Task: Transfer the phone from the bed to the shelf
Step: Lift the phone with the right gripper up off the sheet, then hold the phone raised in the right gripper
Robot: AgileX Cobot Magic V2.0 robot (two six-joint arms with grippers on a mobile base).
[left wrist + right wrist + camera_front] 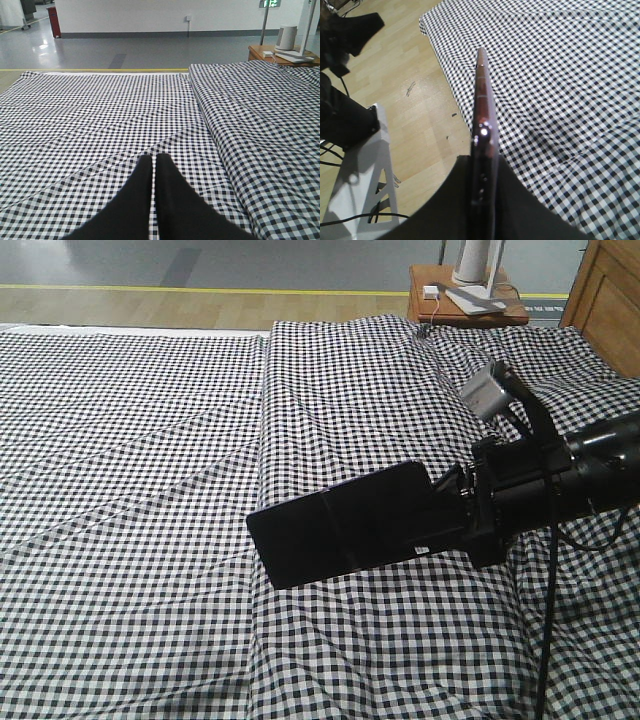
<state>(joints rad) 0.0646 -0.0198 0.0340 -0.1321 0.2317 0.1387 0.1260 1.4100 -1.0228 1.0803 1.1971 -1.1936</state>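
Note:
My right gripper [452, 512] is shut on the phone [345, 523], a thin glossy black slab with a crease across its middle. It holds the phone by one short end, flat and raised above the checked bed [130, 440]. The right wrist view shows the phone [482, 100] edge-on, its pinkish metal rim pinched between the black fingers [520, 205]. In the left wrist view my left gripper [153, 161] is shut with nothing in it, low over the bedding [90, 115]. The shelf is out of view.
A reddish-brown side table [466, 300] with a white lamp base stands past the bed's far right corner, beside a wooden cabinet [608, 300]. A raised fold of bedding [340, 390] runs down the middle. Pale wood floor [415, 90] and white robot frame [360, 180] lie left of the bed edge.

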